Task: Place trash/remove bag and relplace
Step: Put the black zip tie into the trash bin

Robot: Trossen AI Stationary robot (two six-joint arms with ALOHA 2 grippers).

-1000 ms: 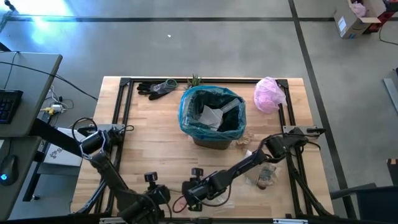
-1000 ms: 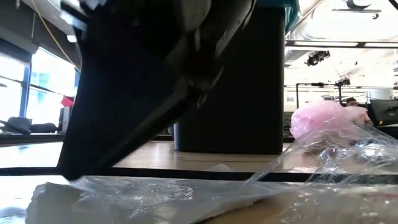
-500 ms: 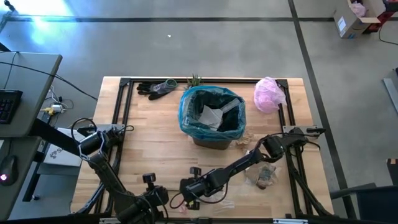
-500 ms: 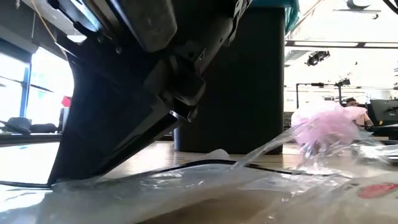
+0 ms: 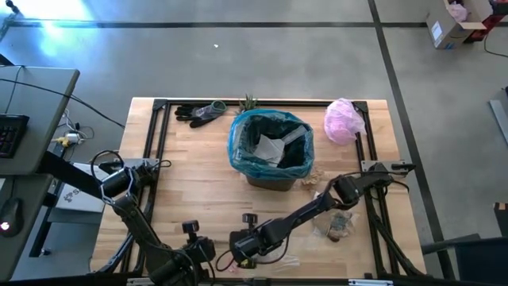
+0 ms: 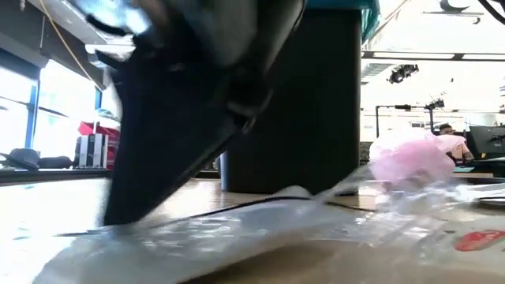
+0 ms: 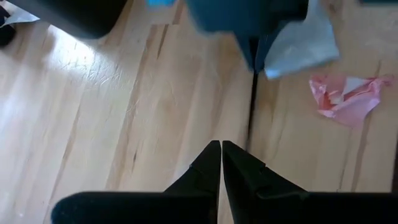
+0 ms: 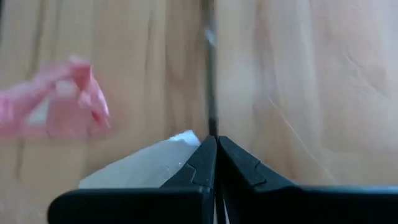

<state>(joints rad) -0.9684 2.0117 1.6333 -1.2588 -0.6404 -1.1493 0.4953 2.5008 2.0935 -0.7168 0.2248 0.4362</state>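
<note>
clear wrapper (image 6: 260, 237) apparently flat, long axis across table (image 5: 198, 183)

Both dark arms reach down low at the near edge of the counter. The right arm stretches from its base on the right side, bends at the elbow, and runs across toward the middle. Its right hand (image 5: 244, 256) is down low with its two fingers (image 8: 200, 163) pressed tight together. The left arm comes from the left side, folds over, and ends close by. Its left hand (image 7: 221, 149) also has its fingers (image 7: 208, 163) pressed together, tips touching.
</note>
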